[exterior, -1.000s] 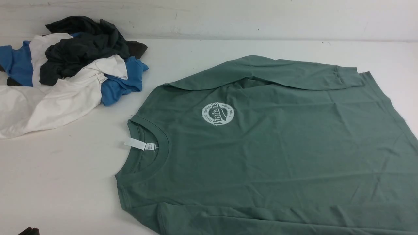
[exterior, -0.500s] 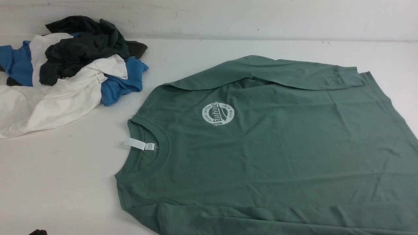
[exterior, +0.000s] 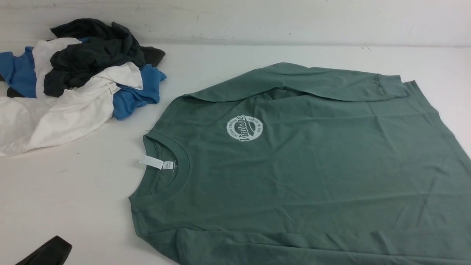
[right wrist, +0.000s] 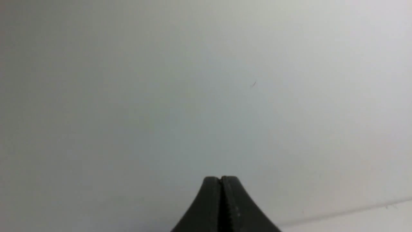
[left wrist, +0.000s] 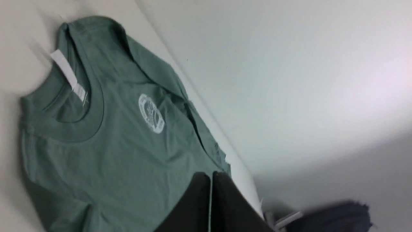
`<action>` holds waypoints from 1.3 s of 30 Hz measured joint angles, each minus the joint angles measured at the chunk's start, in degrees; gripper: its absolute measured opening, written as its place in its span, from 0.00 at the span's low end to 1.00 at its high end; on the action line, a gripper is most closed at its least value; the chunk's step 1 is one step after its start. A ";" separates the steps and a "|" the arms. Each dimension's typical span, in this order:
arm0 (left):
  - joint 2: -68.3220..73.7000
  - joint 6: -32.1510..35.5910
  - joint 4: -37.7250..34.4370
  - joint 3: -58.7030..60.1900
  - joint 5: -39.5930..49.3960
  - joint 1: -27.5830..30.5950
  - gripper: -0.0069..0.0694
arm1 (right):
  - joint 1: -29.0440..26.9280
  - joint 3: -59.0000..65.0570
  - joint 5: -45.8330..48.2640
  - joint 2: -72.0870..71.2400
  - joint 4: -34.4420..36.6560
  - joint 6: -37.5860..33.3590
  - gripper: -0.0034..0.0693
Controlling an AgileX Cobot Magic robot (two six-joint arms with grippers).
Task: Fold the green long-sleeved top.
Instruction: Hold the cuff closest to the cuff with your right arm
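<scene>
**Green top laid flat, both tools shut and holding nothing**

Everything here is placed from the heap of clothes (exterior: 73, 81), a crumpled mound of blue, white and dark grey jersey at the far left of the pale worktop (exterior: 73, 191).

On the robot's side of that heap, the left tool (left wrist: 210, 183) shows as a dark tip. Its jaws are pressed together and empty, pointing toward the garment.

To the right of the heap, apart from it, lies the green long-sleeved top (exterior: 312, 173), face up. It is soft, matte sage cotton with shallow creases. Its far shoulder is the part nearest the heap, and a white neck label (exterior: 151, 162) pokes out of the ribbed collar.

Further right is the round white logo (exterior: 244, 128). The far sleeve (exterior: 331, 82) is laid in across the body and ends in a cuff (exterior: 392, 86). The near sleeve (exterior: 294, 243) runs along the close edge.

The right tool (right wrist: 221, 185) is also closed on nothing and faces only bare grey surface. I cannot place it against the heap.

The fold across the body looks not yet begun. To do it well, each tool should open first and then pinch every layer at an edge corner. They should lift low and move in step so that the limp knit drapes evenly and does not bunch
</scene>
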 joint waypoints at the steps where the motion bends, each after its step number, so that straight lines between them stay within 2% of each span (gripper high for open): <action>1: 0.00 1.17 -1.71 0.00 -0.76 0.00 0.09 | 0.00 -3.61 6.28 5.40 -4.11 1.74 0.03; 2: 0.00 1.62 -2.35 0.00 -0.92 0.00 0.09 | 0.00 -4.99 8.93 5.40 -5.04 2.24 0.03; 3: 0.00 2.75 -3.94 0.00 -1.49 0.00 0.09 | 0.00 -8.24 15.85 9.93 -10.02 5.29 0.03; 4: 0.00 4.52 -6.41 0.00 -1.86 0.00 0.09 | 0.00 -13.17 26.65 17.85 -20.17 11.91 0.03; 5: 0.00 4.74 -6.69 0.00 -1.86 0.00 0.09 | 0.00 -13.63 29.12 18.70 -21.35 12.66 0.03; 6: 0.00 6.92 -8.64 0.00 -1.80 0.00 0.09 | 0.00 -16.70 36.76 24.91 -31.14 18.56 0.03; 7: 0.00 6.92 -8.82 0.00 -1.75 0.00 0.09 | 0.00 -16.99 38.59 26.37 -33.66 19.97 0.03; 9: 0.00 10.67 -10.08 -0.43 -1.25 0.00 0.09 | 0.00 -19.23 46.87 33.84 -47.78 28.48 0.03; 10: 0.00 11.65 -10.13 -0.94 -1.11 0.00 0.09 | 0.00 -19.48 47.98 35.62 -52.55 31.06 0.03; 13: 0.64 15.96 -10.13 -4.58 -0.21 0.00 0.09 | -0.53 -19.70 49.88 41.12 -60.15 36.86 0.03; 17: 7.07 23.33 -10.02 -10.04 2.41 0.00 0.09 | -4.35 -20.02 49.94 48.07 -59.90 37.23 0.03; 21: 19.73 29.56 -9.03 -15.29 11.96 0.00 0.09 | -13.00 -20.25 49.62 56.55 -55.36 32.99 0.03; 26: 33.79 32.23 -7.48 -18.18 22.24 0.00 0.09 | -23.40 -20.25 47.53 63.13 -51.05 30.98 0.05; 27: 34.28 32.47 -7.42 -18.31 22.79 0.00 0.09 | -24.05 -20.25 47.45 63.35 -50.67 30.99 0.05; 31: 39.94 34.86 -6.87 -19.27 23.62 -2.24 0.09 | -26.80 -20.25 45.52 68.37 -49.38 30.38 0.15; 39: 41.21 35.18 -6.53 -19.63 23.56 -2.69 0.09 | -26.80 -20.31 41.62 78.55 -51.33 27.40 0.49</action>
